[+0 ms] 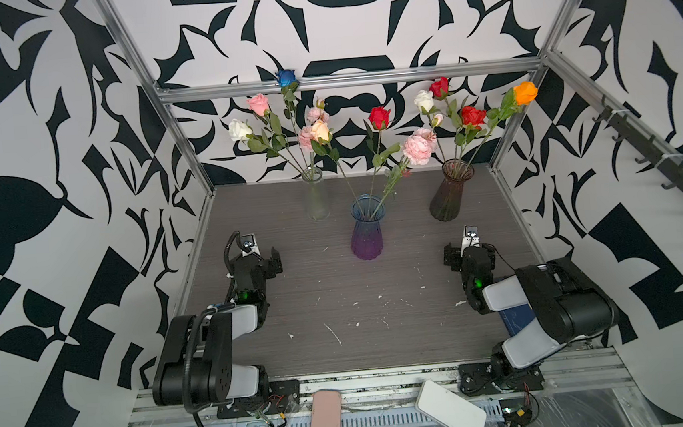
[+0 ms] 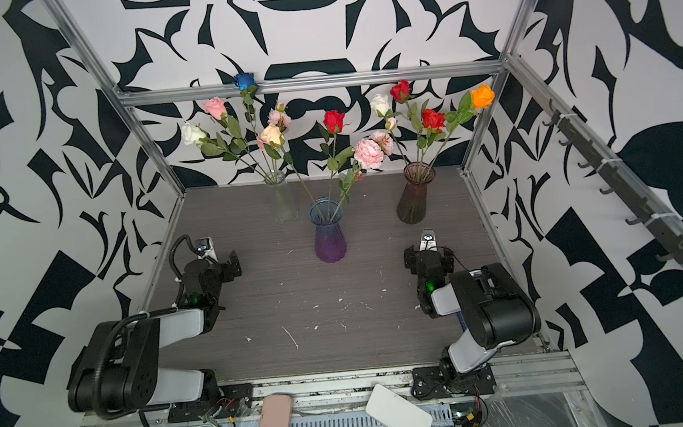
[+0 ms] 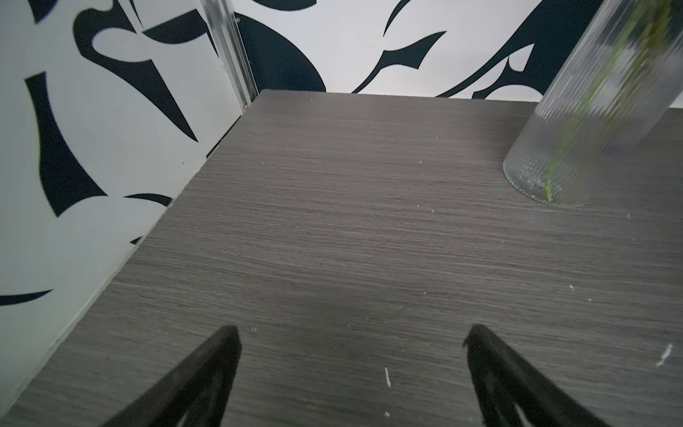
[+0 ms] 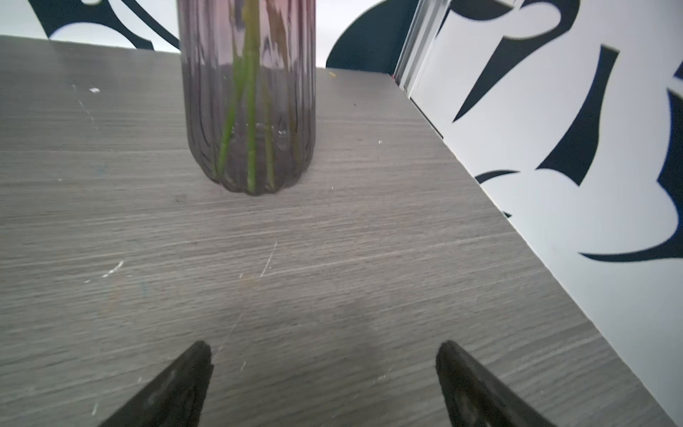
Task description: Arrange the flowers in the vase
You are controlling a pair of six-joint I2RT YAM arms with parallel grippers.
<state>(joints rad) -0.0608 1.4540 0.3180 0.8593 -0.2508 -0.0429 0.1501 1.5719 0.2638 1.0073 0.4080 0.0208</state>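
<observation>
Black joints (image 1: pixel 568 309), pale grey shells (image 1: pixel 243 320), green lights (image 1: pixel 478 283), ribbed cable (image 1: pixel 228 246), tapered black fingers (image 3: pixel 207 373).

Three vases are set on the table (image 1: pixel 339 306): the left vase (image 1: pixel 316 200) and the right vase (image 1: pixel 451 197) near the back, well apart, and the middle vase (image 1: pixel 367 233) between them, nearer the front. Flowers (image 1: pixel 418 150) are held in all three. The left gripper (image 3: pixel 351 332) is placed before and left of the left vase, the right gripper (image 4: pixel 325 347) before the right vase.
</observation>
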